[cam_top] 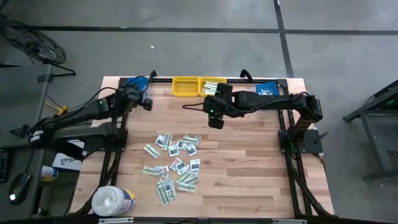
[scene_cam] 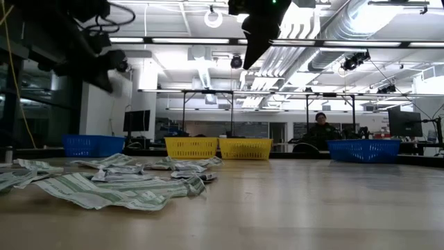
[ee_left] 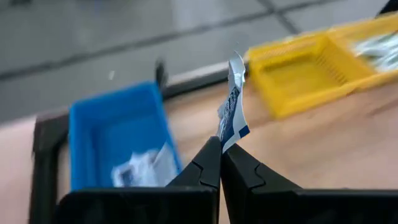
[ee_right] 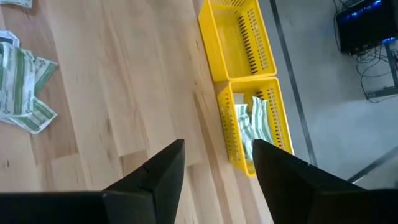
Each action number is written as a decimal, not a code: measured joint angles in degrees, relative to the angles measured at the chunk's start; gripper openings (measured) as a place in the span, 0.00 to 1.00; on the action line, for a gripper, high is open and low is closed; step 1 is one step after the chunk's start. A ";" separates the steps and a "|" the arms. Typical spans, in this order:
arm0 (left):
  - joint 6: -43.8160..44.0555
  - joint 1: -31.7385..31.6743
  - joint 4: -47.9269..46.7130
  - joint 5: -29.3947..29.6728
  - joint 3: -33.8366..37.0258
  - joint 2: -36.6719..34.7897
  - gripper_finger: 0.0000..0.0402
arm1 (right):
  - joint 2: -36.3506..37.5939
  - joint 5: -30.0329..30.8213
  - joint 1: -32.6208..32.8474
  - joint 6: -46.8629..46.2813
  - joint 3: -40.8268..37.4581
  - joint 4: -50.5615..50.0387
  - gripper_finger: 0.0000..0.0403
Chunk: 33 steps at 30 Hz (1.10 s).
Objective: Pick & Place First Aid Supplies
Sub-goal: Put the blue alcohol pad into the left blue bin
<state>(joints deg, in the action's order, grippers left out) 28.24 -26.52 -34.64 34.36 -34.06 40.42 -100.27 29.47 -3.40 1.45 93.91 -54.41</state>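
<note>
One packet [ee_left: 231, 102] in left gripper [ee_left: 221, 155].

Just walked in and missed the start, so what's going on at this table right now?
Two robot arms are sorting first aid packets from a pile mid-table into bins along the far edge. The left gripper is shut on a small white packet with blue print, holding it near the blue bin at the far left corner. The right gripper is open and empty beside the yellow bin that already holds green-white strips.
</note>
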 joint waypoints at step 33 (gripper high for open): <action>18.74 -3.87 2.51 14.23 0.00 34.55 0.00 | 0.00 -1.40 0.00 -0.09 0.00 0.46 0.44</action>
<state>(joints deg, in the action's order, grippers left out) 46.98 -30.39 -32.13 48.60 -34.06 74.97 -100.27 28.07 -3.40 1.37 93.91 -53.95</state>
